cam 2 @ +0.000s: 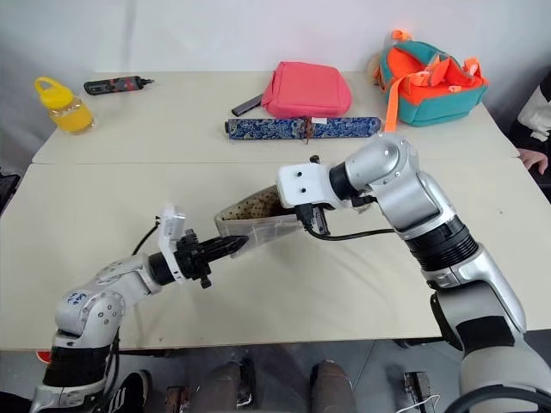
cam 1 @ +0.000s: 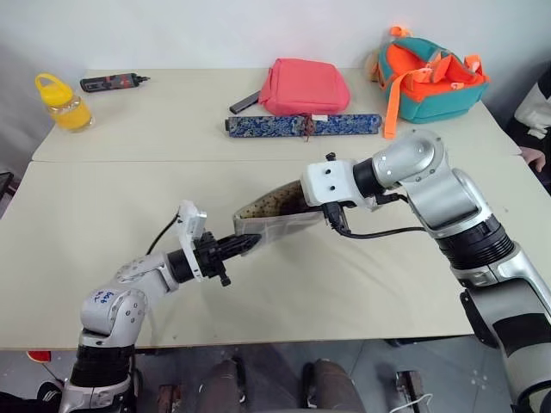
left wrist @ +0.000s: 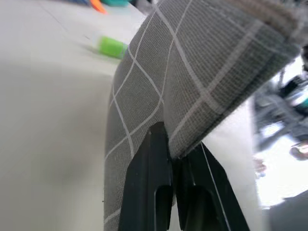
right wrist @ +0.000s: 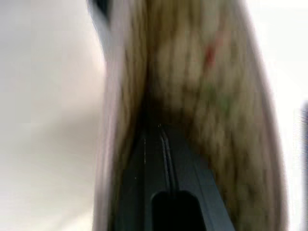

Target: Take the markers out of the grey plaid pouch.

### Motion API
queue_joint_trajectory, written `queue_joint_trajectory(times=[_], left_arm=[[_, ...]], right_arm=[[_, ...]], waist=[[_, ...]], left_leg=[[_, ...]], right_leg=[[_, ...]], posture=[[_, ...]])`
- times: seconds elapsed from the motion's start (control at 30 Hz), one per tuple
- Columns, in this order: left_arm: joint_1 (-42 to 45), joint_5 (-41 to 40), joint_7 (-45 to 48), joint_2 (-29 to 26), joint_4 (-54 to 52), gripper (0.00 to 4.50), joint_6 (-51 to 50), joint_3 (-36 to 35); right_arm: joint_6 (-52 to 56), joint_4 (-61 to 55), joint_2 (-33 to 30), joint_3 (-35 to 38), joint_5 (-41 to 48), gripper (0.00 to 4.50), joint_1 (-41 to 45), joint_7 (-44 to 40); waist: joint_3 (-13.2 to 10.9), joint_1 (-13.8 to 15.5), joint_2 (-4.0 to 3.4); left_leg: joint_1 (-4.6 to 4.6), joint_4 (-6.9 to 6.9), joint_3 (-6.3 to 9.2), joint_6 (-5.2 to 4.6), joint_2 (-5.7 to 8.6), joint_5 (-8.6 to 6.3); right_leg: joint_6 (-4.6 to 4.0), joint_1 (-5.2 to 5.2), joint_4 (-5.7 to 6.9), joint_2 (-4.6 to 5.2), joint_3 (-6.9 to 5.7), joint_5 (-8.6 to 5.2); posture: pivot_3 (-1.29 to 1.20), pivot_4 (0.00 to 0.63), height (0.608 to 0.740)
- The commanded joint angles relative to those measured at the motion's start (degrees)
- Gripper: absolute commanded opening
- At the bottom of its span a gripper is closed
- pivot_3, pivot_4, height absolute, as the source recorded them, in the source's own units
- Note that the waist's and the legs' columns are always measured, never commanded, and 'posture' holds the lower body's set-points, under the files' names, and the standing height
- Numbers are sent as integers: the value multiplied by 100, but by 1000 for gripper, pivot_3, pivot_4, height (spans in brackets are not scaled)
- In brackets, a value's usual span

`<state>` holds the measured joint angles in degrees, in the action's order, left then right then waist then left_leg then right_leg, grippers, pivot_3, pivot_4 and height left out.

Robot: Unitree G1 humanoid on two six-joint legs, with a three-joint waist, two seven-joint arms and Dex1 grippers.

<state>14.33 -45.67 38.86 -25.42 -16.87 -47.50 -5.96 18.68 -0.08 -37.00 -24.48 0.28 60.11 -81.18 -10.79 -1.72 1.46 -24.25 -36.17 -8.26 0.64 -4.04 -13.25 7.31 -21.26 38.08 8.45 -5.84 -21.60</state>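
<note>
Over the table, the closed left gripper pinches the grey plaid pouch, the closed right one reaches into its mouth; contents hidden.

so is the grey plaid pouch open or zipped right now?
Open. The grey plaid pouch is held off the table, its mouth gaping with the brown lining exposed; left gripper pinches a corner, right gripper reaches into the mouth.

The right pincer, closed, reaches into the grey plaid pouch against its brownish lining.

Two cream tables abutted; far one: yellow bottle ten o'clock, pink pouch, blue case twelve, backpack one o'clock.
</note>
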Motion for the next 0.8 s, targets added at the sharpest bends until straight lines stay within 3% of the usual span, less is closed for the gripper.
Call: queue_joint_trajectory(times=[0.03,0.2,0.4,0.5,0.67,0.8], left_arm=[[-74,-68,-39,-47,-170,0,-18,-47],[-249,525,-85,-18,-115,0,608,126],[-395,984,-42,-59,-72,0,1055,287],[-437,958,-56,-14,-85,0,1102,274],[-421,972,-59,-14,-22,0,1093,306],[-419,1037,-13,-37,15,0,1152,340]], right_arm=[[-140,-23,-188,-129,-278,16,133,-139],[-664,629,96,-717,-1222,16,-12,456],[-814,841,162,-750,-1431,16,-106,523],[-871,862,254,-743,-1428,587,-159,589],[-835,740,316,-698,-1380,2282,-221,557],[-970,850,351,-807,-1509,2282,-334,607]], waist=[[0,11,0],[0,5,0],[0,10,0],[0,2,0],[0,3,0],[0,-1,0]], left_leg=[[1,0,0,0,1,0],[6,-5,-5,0,3,0],[5,-5,-4,0,4,0],[6,-7,-4,0,2,0],[7,-9,-4,0,2,0],[7,-9,-4,0,2,0]], right_leg=[[0,2,-2,0,0,0],[0,11,-11,1,1,0],[0,11,-12,1,0,0],[0,13,-10,1,0,0],[0,13,-9,1,1,0],[0,12,-8,1,1,0]], posture=[[0,150,740],[0,150,740],[0,150,740],[0,150,740],[0,150,740],[0,150,740]])
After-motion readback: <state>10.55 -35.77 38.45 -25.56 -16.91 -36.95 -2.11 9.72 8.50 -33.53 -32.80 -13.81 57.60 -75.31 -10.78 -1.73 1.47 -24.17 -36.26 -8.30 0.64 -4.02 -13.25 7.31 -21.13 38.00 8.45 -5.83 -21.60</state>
